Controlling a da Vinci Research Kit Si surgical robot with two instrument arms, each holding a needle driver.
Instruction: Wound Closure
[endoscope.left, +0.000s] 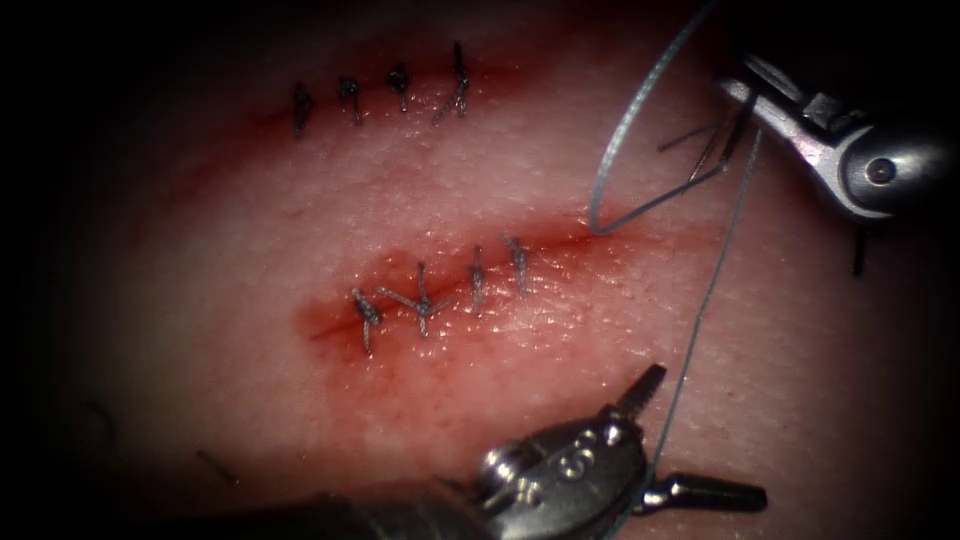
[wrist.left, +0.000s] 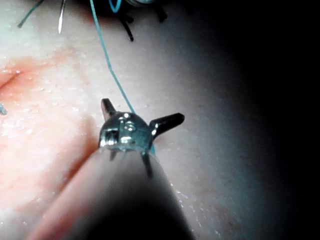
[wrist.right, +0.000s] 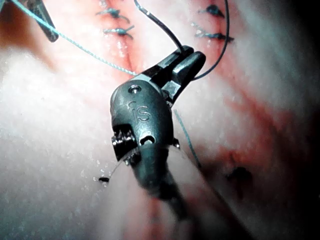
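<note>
Your right gripper (endoscope.left: 736, 80), at 2 o'clock in the endoscope view, is clenched on the needle (endoscope.left: 735, 155). The right wrist view shows the grip (wrist.right: 187, 57) falling about mid-curve, with the needle's dark arc (wrist.right: 155, 20) running out on both sides of the jaws. The needle hangs clear of the tissue (endoscope.left: 250, 400). The thread (endoscope.left: 625, 120) hangs slack over the 3 o'clock end of the cut (endoscope.left: 560, 245), just past the four stitches (endoscope.left: 421, 295), and loops up toward 1 o'clock. A second strand drops from the needle toward 6 o'clock, where it runs between the spread jaws of your left gripper (endoscope.left: 707, 433). That gripper is released and holds nothing, and the left wrist view (wrist.left: 142, 111) shows the thread (wrist.left: 107, 65) passing through the gap. If you mean to take the strand there, centre it deep between the jaws before closing. Keep the tips off the tissue. Hold the right hand quiet, so the loop at the cut neither snags nor drags on the wound edge.
</note>
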